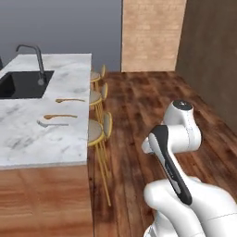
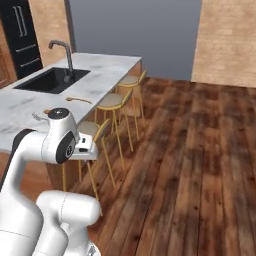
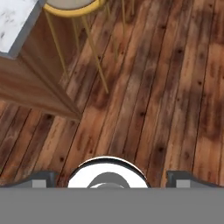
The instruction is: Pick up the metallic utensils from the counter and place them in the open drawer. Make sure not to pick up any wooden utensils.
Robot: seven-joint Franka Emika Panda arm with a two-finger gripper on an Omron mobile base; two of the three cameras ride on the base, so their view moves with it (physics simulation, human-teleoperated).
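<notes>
On the marble table (image 1: 28, 134), a small silver fork (image 1: 52, 123) lies near the right-hand edge, just beside one of two orange-brown wooden spoons (image 1: 60, 116); the other spoon (image 1: 70, 100) lies nearer the black sink (image 1: 21, 83), which looks empty. The fingers (image 3: 109, 180) hold nothing, hanging apart over bare wooden floor (image 3: 166, 87) past the table's corner. The arm should probably swing back over the table and close on the fork alone, clear of the spoon.
</notes>
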